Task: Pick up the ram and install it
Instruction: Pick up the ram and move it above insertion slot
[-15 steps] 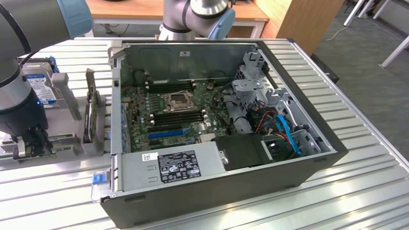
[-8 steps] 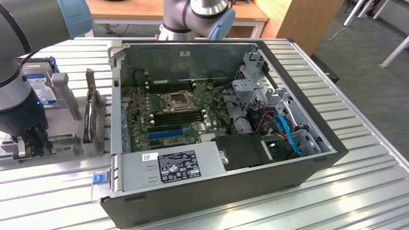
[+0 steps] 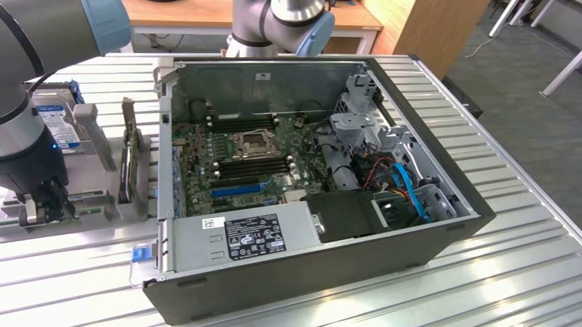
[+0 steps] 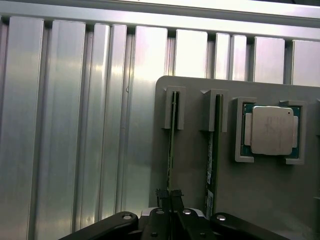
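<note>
The ram (image 4: 171,145) is a thin green stick standing on edge in a slot of a grey holder (image 4: 195,165). My gripper (image 4: 169,196) sits over the stick's near end, its two black fingertips (image 4: 161,195) pressed together on the stick's edge. A second green stick (image 4: 210,150) stands in the neighbouring slot. In the exterior view the gripper (image 3: 46,204) is low over the holder (image 3: 91,204) at that view's left, beside the open computer case (image 3: 318,177). The motherboard (image 3: 245,157) lies inside the case with black memory slots (image 3: 250,163) beside the processor socket.
A silver processor (image 4: 270,131) rests in the holder's square pocket. In the exterior view a green expansion card (image 3: 136,163) stands upright between holder and case, and a hard drive (image 3: 50,122) stands behind the arm. A blue slot (image 3: 238,189) lies on the motherboard. The table is ribbed aluminium (image 4: 75,125).
</note>
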`<state>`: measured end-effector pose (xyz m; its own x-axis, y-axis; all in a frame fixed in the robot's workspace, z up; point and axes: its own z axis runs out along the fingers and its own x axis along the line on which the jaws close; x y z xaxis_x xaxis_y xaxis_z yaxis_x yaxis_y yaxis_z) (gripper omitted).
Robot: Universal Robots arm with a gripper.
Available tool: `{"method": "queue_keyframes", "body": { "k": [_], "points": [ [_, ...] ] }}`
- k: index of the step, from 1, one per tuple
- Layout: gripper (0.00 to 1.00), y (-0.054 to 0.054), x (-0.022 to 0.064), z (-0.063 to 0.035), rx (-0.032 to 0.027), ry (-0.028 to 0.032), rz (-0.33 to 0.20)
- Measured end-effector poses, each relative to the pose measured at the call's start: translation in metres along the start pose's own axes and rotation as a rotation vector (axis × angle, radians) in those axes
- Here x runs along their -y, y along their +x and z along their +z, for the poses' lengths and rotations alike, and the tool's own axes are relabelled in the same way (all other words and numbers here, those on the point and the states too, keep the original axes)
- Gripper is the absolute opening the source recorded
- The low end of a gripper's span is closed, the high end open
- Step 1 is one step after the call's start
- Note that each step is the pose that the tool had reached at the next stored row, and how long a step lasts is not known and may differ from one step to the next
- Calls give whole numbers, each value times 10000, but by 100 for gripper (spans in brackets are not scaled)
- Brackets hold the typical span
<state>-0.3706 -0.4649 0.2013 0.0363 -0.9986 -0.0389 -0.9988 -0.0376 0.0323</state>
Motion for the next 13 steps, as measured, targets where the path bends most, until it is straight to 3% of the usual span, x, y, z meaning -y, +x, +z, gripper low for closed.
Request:
{"method": "queue_keyframes", "body": {
  "k": [13],
  "points": [
    [12,0,0,0,3,4,88]
  ]
}}
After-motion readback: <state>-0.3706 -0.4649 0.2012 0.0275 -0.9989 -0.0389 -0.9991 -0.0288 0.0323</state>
